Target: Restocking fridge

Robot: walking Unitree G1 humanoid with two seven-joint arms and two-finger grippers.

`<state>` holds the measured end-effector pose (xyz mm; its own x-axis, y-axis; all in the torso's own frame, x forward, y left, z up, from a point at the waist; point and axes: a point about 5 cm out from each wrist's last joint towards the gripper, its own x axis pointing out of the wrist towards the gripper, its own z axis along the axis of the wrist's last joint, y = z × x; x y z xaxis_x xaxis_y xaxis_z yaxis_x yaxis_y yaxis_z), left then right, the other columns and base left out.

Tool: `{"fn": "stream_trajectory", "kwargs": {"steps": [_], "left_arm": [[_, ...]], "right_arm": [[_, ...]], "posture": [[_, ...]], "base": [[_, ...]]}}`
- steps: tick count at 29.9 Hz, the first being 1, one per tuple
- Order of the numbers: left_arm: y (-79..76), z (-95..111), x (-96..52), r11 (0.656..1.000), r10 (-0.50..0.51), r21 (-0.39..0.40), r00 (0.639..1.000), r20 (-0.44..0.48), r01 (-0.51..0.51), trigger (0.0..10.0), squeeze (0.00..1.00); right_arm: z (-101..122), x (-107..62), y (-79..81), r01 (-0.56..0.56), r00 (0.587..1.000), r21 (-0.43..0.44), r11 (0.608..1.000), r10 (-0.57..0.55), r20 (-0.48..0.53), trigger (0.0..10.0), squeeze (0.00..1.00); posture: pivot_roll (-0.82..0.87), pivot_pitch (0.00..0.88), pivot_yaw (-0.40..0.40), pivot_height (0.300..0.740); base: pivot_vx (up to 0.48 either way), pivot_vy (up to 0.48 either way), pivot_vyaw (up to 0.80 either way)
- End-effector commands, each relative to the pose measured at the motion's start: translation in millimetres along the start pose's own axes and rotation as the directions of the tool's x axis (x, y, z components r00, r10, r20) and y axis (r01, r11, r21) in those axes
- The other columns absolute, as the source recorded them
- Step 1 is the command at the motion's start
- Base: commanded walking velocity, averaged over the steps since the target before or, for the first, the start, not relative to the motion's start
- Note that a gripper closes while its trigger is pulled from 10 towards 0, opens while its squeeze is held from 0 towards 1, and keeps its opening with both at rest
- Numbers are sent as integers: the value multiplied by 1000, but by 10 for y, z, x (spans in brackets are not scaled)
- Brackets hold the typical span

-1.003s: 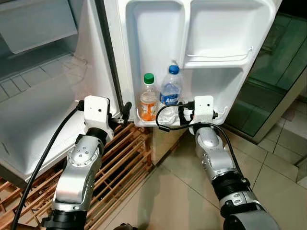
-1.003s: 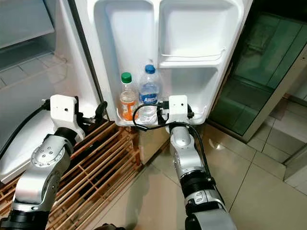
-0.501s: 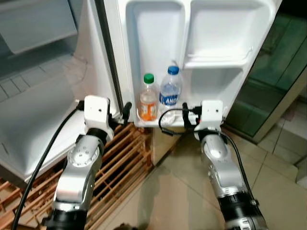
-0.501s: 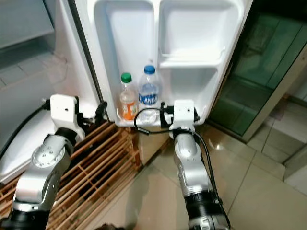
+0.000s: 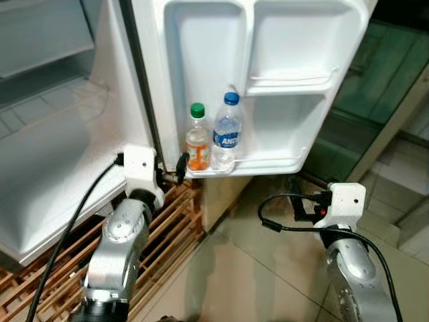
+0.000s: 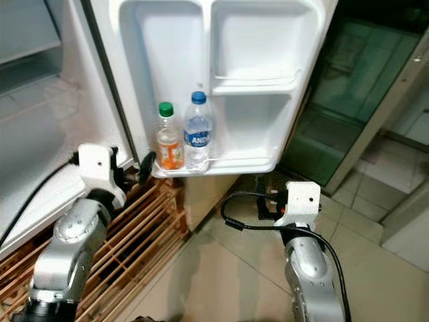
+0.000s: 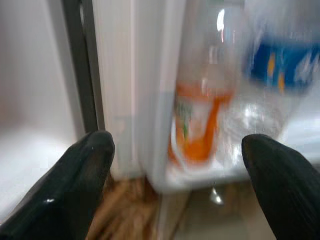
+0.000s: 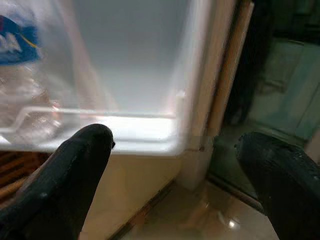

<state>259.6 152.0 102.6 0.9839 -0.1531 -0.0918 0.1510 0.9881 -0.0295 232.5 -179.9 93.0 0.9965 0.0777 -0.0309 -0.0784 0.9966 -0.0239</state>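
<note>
Right gripper [image 8: 175,150] drawn back from door shelf [image 5: 268,164], orange bottle [image 5: 197,138], water bottle [image 5: 227,132] inside, both grippers' fingers spread empty

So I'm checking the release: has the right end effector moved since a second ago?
Yes. The right end effector has pulled back from the water bottle, now below and right of the door shelf, open.

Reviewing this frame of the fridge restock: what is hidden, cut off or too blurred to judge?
- Water bottle label: blurred in the left wrist view, too small in the eye views.
- Orange drink bottle base: hidden behind the door shelf lip.
- Fridge interior: cut off by the left edge of the eye views.
</note>
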Motion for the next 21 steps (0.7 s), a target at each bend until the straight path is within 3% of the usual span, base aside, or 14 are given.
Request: {"fn": "stream_trajectory", "kwargs": {"steps": [1, 5, 7, 10, 15, 21], "left_arm": [[105, -153, -177, 1000, 22, -3, 999, -39, -22, 10000, 0], [176, -238, -299, 995, 93, -34, 994, -57, -95, 10000, 0], [161, -55, -144, 993, 113, -27, 993, 21, -113, 10000, 0], [160, 79, -79, 993, 114, -18, 990, 81, -113, 10000, 0], [196, 108, -95, 993, 115, 9, 987, 108, -117, 10000, 0], [135, 141, -23, 996, 80, 15, 989, 124, -83, 10000, 0]], "right_arm": [[-31, 2, -67, 8, 1000, 26, 1000, -7, -8, 10000, 0], [-45, 122, -117, 16, 1000, 44, 999, -15, -18, 10000, 0], [-84, 244, -103, 20, 999, 43, 999, -18, -39, 10000, 0], [-84, 311, -73, -12, 999, 27, 1000, 13, -33, 10000, 0], [-73, 417, -82, -27, 999, 33, 999, 28, -25, 10000, 0], [-93, 415, -76, -34, 999, 29, 999, 35, -20, 10000, 0]], "posture": [[-172, 0, -20, 740], [-131, 0, -40, 740], [-107, 0, -56, 740], [-101, 0, -63, 740], [-98, 0, -68, 740], [-118, 0, -48, 740]], "base": [[0, 0, 0], [0, -219, 0], [0, -439, 769], [0, -440, 731], [0, -441, 711], [0, -442, 693]]}}
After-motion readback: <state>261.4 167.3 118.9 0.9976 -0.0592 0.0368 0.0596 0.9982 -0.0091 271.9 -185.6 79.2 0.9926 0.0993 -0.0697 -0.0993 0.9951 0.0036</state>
